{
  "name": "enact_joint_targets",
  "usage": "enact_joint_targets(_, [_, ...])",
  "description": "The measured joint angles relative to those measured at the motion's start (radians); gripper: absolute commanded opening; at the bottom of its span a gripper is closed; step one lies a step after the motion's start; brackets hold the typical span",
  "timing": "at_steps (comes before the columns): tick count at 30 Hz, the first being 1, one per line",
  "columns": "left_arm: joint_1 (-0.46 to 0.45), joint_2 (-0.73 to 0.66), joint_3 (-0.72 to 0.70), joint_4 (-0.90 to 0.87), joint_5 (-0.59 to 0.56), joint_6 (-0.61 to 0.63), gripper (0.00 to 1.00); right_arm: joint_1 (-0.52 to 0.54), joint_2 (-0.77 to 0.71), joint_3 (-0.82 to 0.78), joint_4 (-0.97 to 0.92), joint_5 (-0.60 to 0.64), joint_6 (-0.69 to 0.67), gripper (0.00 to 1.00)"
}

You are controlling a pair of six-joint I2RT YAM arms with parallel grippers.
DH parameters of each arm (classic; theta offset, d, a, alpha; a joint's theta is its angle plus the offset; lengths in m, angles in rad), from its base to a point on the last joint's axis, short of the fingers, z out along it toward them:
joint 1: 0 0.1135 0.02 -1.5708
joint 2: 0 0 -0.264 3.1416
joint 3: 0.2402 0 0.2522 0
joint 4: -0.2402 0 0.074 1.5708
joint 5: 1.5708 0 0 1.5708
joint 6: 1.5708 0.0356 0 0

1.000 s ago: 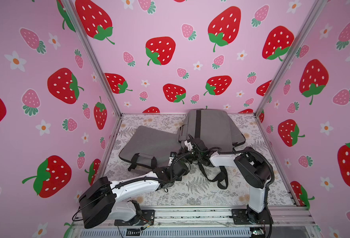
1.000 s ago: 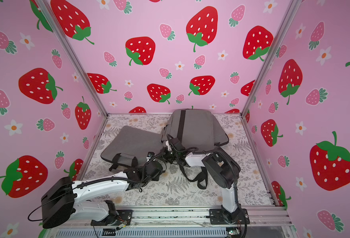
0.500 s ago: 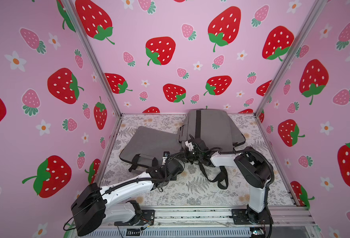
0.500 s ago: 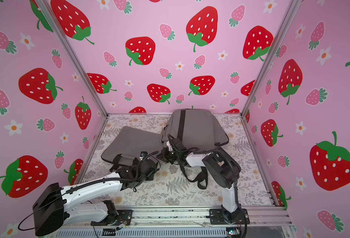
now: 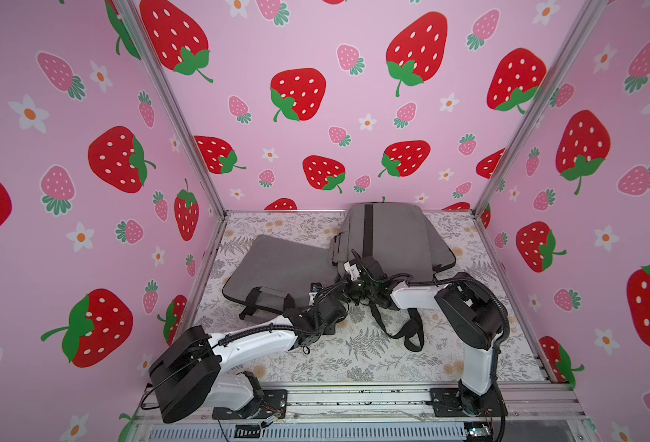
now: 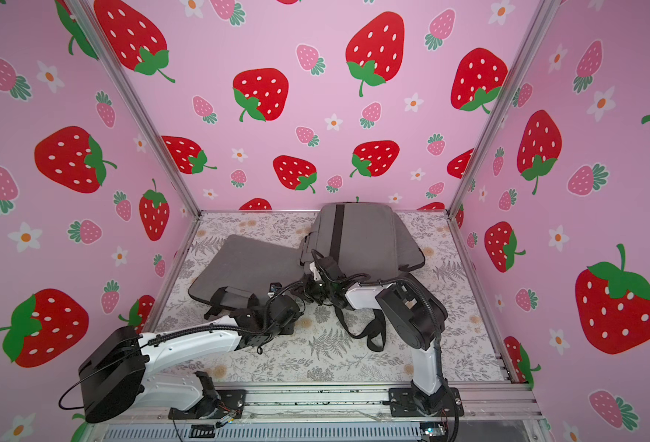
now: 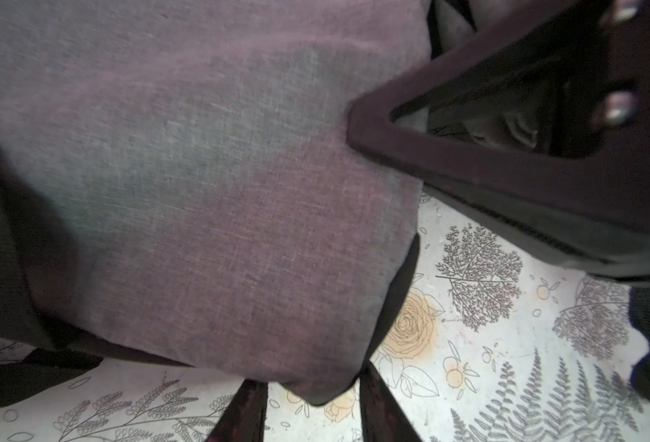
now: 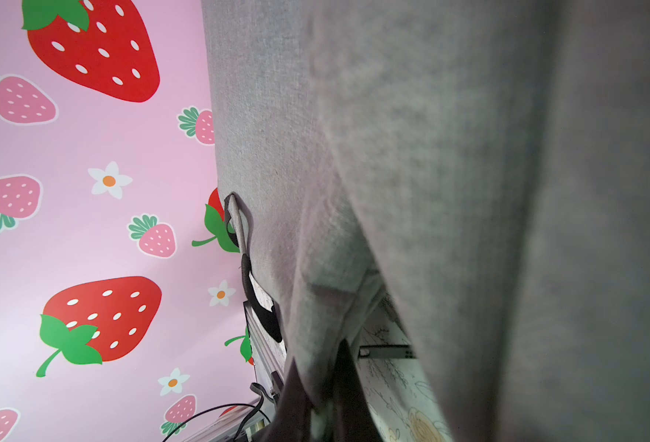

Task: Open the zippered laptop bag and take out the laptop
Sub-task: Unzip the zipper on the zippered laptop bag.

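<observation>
Grey laptop bag (image 5: 388, 237) toward the back of the floral worktop (image 5: 354, 363), right of centre, far end at the foot of the rear strawberry wall (image 5: 316, 57). Black band lengthwise down its top face. Left edge lying over the edge of a second flat grey case (image 5: 277, 264), with a black handle (image 5: 270, 296) at that case's near edge. Black shoulder strap (image 5: 404, 333) looped loose on the worktop just in front of the bag.

Right jaws closed at the bag's near left corner — a fold of its grey fabric pinched between them in the right wrist view. Right arm (image 5: 469, 317) bent low, reaching in from the front right.

Left jaws apart, straddling the near corner of the second case in the left wrist view, with a sliver of worktop showing between one finger (image 7: 243, 413) and the fabric — no hold on it. Left arm (image 5: 254, 340) stretched low across the worktop from the front left, wrist close beside the right one.
</observation>
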Motion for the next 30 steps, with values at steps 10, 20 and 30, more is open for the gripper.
enact_joint_targets(10, [-0.090, 0.024, 0.031, -0.061, -0.066, -0.116, 0.44, -0.002, 0.000, 0.000, -0.010, 0.003, -0.010, 0.00])
enact_joint_targets(20, [-0.179, 0.075, 0.084, -0.099, -0.104, -0.224, 0.43, -0.002, 0.000, 0.000, -0.018, 0.003, -0.021, 0.00])
enact_joint_targets(30, [-0.133, 0.211, 0.167, -0.110, -0.126, -0.237, 0.37, -0.002, 0.000, 0.000, -0.022, 0.003, -0.033, 0.00])
